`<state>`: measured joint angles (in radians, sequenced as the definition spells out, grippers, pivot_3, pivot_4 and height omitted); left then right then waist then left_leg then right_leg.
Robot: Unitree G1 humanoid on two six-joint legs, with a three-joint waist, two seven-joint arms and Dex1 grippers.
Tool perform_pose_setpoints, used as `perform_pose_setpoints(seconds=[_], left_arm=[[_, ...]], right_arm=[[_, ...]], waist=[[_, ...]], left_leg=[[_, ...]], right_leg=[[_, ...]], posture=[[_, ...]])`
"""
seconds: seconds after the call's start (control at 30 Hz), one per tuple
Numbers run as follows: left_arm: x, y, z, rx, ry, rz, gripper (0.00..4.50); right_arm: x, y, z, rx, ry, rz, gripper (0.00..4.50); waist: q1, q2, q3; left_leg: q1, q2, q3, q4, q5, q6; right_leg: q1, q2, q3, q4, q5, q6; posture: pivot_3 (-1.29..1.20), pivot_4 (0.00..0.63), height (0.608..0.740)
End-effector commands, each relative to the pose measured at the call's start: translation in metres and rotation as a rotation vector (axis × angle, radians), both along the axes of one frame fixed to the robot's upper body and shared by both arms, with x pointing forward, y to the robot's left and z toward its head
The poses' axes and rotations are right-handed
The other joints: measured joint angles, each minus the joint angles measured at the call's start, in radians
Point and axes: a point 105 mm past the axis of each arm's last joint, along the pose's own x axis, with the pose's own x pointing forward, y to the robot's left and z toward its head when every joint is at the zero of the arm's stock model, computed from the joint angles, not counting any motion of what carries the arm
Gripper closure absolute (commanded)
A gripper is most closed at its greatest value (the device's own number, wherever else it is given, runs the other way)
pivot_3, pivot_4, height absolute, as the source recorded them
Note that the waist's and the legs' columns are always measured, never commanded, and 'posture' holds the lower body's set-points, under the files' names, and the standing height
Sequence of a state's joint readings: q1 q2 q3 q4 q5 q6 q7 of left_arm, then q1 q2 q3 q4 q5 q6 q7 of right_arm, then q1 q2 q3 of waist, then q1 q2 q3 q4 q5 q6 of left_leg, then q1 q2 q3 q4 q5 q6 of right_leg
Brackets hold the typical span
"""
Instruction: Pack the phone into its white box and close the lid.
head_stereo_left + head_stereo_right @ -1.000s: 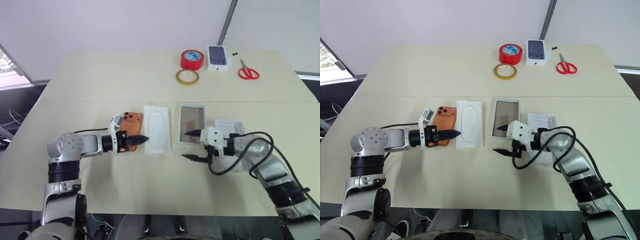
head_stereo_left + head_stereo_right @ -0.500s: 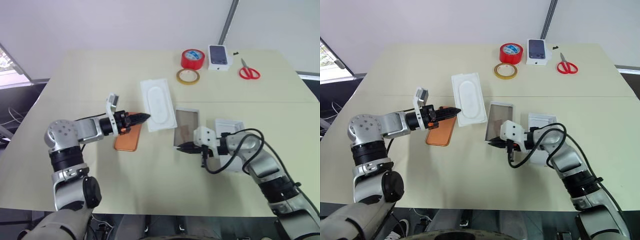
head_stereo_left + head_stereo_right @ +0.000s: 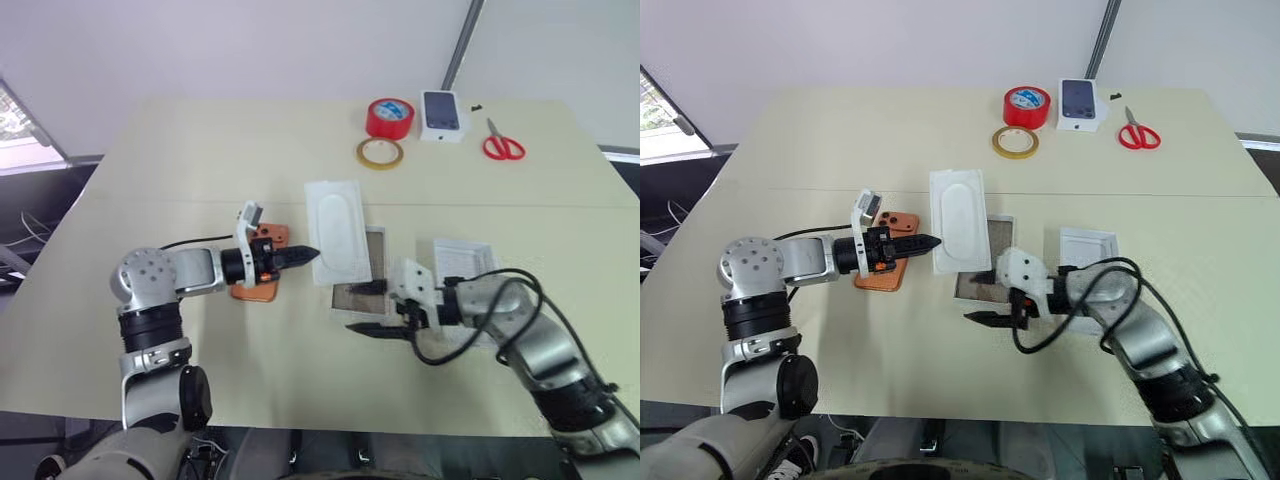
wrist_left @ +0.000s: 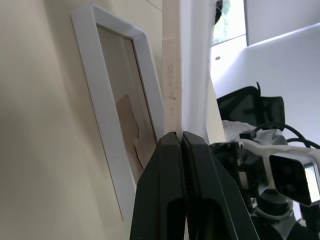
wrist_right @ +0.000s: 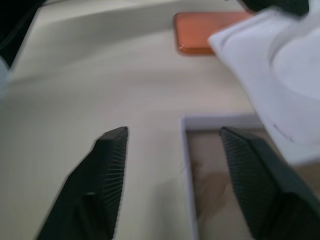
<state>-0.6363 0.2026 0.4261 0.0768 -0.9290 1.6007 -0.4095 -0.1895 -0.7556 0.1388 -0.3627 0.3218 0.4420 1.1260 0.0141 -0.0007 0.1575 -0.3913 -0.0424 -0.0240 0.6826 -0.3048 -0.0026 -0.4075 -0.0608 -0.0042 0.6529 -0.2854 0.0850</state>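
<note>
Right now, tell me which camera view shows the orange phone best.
The right eye view: the phone lies flat on the table, its lens corner showing, partly behind the left gripper. The left eye view shows less of it. The right wrist view catches one end.

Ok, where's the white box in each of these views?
Left eye view: white box at table centre, partly under the insert.
Right eye view: box at centre again.
Left wrist view: box beside the insert's edge.
Right wrist view: box corner between the right hand fingers.
Shared landmark: the insert.
</note>
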Motion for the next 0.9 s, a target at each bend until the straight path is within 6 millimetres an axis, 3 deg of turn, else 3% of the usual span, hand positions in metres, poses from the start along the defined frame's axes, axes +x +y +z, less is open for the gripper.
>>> perform_pose_setpoints(seconds=[0.03,0.2,0.37,0.47,0.6,0.77,0.87,0.9], left_arm=[[-0.008,-0.008,0.005,-0.024,-0.042,-0.039,4.5],[-0.009,-0.023,-0.002,-0.026,-0.032,-0.07,4.5],[-0.005,-0.028,-0.014,0.028,-0.034,-0.07,4.5],[-0.01,-0.029,-0.015,0.037,-0.041,-0.105,3.49],[-0.008,-0.028,-0.013,0.066,-0.078,-0.099,1.53],[-0.004,-0.021,-0.005,0.122,-0.181,-0.074,1.53],[0.008,-0.007,0.011,0.148,-0.348,0.033,1.53],[0.009,-0.003,0.012,0.168,-0.38,0.036,1.48]], right_arm=[[0.001,-0.037,0.019,-0.019,-0.053,-0.091,1.63],[0.024,-0.079,0.026,-0.042,-0.173,-0.263,1.63],[0.031,-0.072,0.027,-0.01,-0.212,-0.27,1.63],[0.031,-0.066,0.025,-0.002,-0.224,-0.262,1.58],[0.033,-0.061,0.026,0.025,-0.229,-0.261,1.58],[0.042,-0.037,0.044,0.135,-0.273,-0.237,1.58],[0.051,-0.011,0.056,0.252,-0.277,-0.215,1.58],[0.053,-0.005,0.056,0.273,-0.263,-0.215,1.84]], waist=[[0.0,-0.001,0.0],[-0.005,-0.001,0.001],[-0.004,-0.001,0.001],[-0.002,-0.001,0.001],[-0.001,-0.002,0.001],[-0.007,-0.002,0.001],[-0.014,-0.002,0.001],[-0.012,-0.002,0.001]], left_leg=[[0.0,0.0,0.0,0.0,0.0,0.0],[0.001,0.0,0.0,0.0,0.0,0.001],[0.001,0.0,0.0,0.0,0.0,0.0],[0.001,0.0,0.0,0.0,0.001,-0.001],[0.0,0.0,0.0,0.0,0.001,-0.001],[0.001,0.0,0.0,0.0,0.001,-0.001],[0.001,0.0,0.0,-0.001,0.001,-0.002],[0.001,0.0,0.0,-0.001,0.001,-0.002]], right_leg=[[0.0,0.0,0.0,-0.001,0.0,0.0],[0.001,0.0,0.0,0.0,0.0,0.0],[0.0,0.0,0.0,0.0,0.0,0.0],[0.0,0.0,0.0,0.0,0.0,0.0],[0.0,0.0,0.0,0.0,0.0,0.0],[0.0,0.0,0.0,0.001,0.0,0.0],[-0.001,0.0,0.0,0.001,0.0,0.0],[-0.001,0.0,0.0,0.001,0.0,0.0]], posture=[[0.0,0.15,0.74],[0.0,0.15,0.74],[0.0,0.15,0.74],[0.0,0.15,0.74],[0.0,0.15,0.74],[0.0,0.15,0.74],[0.0,0.15,0.74],[0.0,0.15,0.74]])
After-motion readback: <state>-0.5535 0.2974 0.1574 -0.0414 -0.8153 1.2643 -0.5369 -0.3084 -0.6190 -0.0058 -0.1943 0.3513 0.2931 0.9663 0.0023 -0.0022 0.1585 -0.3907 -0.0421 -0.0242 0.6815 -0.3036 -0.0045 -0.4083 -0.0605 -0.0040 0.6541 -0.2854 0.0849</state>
